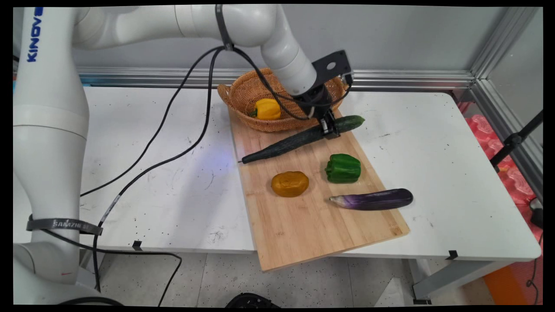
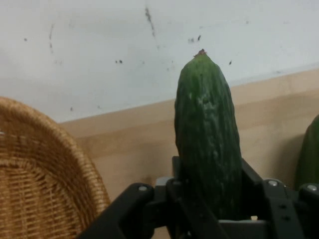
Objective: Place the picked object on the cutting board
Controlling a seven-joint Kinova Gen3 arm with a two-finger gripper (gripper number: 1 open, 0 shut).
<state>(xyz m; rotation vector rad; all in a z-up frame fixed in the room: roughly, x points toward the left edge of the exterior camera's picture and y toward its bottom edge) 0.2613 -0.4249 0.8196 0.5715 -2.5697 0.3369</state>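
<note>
On the bamboo board (image 1: 303, 216), your end effector (image 1: 329, 128) is clenched around a long, bumpy-skinned cucumber (image 1: 299, 138) beside the woven basket (image 1: 243, 93).

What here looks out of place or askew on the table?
The cutting board lies askew, and its near corner juts past the table edge. The eggplant's rounded end hangs off the board's right side. The hand grips the cucumber.

Basket (image 1: 243, 93) just behind the cucumber (image 1: 282, 147) (other vegetables nearward)
</note>
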